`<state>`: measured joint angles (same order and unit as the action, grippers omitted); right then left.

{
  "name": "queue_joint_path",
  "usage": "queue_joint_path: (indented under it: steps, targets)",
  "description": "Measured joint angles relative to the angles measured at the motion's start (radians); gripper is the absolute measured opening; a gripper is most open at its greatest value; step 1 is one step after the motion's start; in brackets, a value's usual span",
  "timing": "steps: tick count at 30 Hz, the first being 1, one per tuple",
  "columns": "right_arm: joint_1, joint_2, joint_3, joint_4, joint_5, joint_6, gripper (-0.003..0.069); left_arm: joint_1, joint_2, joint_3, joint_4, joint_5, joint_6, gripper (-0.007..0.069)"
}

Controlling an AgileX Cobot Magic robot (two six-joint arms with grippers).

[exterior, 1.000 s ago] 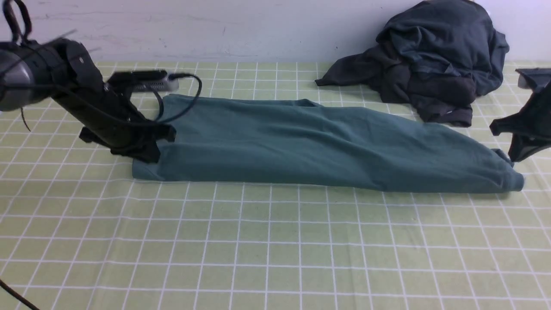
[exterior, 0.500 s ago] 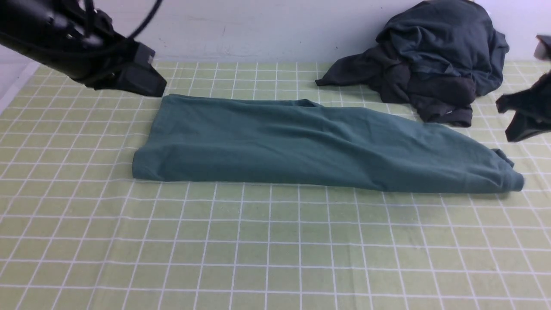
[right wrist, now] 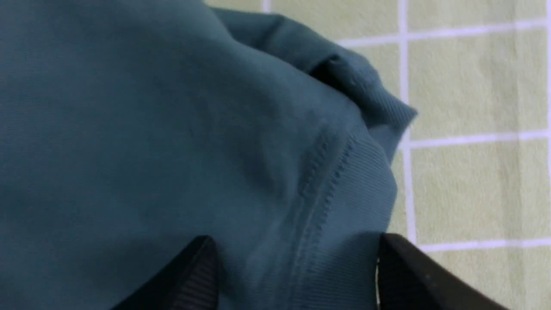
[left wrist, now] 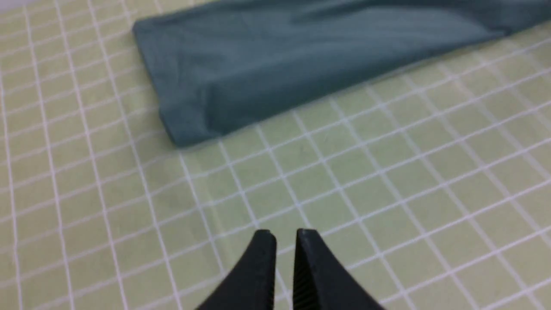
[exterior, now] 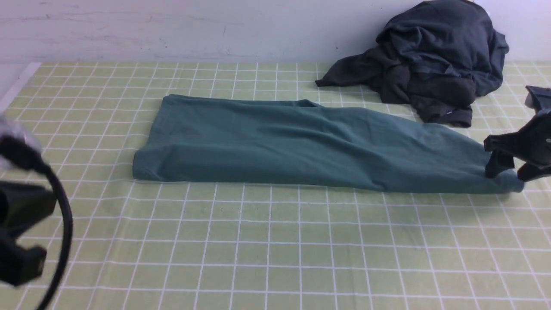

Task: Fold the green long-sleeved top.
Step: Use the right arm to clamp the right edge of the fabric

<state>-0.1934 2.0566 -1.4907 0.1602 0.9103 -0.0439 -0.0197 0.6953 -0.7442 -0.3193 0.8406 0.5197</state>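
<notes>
My right gripper point(exterior: 508, 174) straddles the right end of the green long-sleeved top point(exterior: 301, 146), jaws spread. Next, I reckon, pinch and fold leftward. Left gripper point(left wrist: 282, 234) jaws nearly together, empty.

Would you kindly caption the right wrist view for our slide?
Open right gripper at the ribbed edge of the green long-sleeved top.

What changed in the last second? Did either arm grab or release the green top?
The left gripper came off the green top at its left end, swung up and pulled back to the near side, nearly closed and empty. The right gripper rose, then came down with open jaws astride the top's ribbed right end, not yet closed. The top and the dark clothes pile have not moved.
</notes>
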Motion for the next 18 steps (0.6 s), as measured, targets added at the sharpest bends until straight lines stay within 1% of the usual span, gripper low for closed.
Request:
queue_joint_path:
  steps: [1, 3, 4, 7, 11, 12, 13, 15, 17, 18]
  targets:
    - [-0.002, 0.017, 0.0, -0.024, 0.004, 0.055, 0.0486, 0.0, -0.05, 0.088, 0.021, -0.027, -0.01, 0.0058]
    - [-0.004, 0.025, 0.0, -0.031, 0.005, 0.077, 0.0486, 0.0, -0.077, 0.134, 0.027, -0.04, -0.016, 0.0058]
    - [-0.006, 0.036, 0.0, -0.032, 0.004, 0.102, 0.0471, 0.0, -0.115, 0.197, 0.029, -0.059, -0.025, 0.0058]
    - [-0.006, 0.043, 0.0, -0.01, -0.004, 0.108, 0.0402, 0.0, -0.133, 0.247, 0.03, -0.076, -0.026, 0.0058]
    - [-0.007, 0.043, 0.0, 0.059, -0.012, 0.069, 0.0192, 0.0, -0.135, 0.259, 0.027, -0.141, -0.026, 0.0058]
    - [-0.007, 0.043, 0.0, 0.063, -0.013, 0.061, 0.0168, 0.0, -0.135, 0.259, 0.028, -0.151, -0.026, 0.0058]
    - [-0.007, 0.036, 0.0, 0.079, -0.017, 0.035, 0.0077, 0.0, -0.135, 0.259, 0.025, -0.19, -0.026, 0.0058]
    - [-0.011, 0.016, 0.0, 0.076, -0.02, 0.012, 0.0025, 0.0, -0.135, 0.259, 0.024, -0.221, -0.026, 0.0058]
    - [-0.023, -0.015, -0.015, 0.031, -0.017, 0.003, 0.0017, 0.0, -0.135, 0.259, 0.024, -0.235, -0.027, 0.0058]
    - [-0.029, -0.034, -0.027, -0.013, -0.015, 0.0, 0.0016, 0.0, -0.135, 0.259, 0.023, -0.236, -0.027, 0.0058]
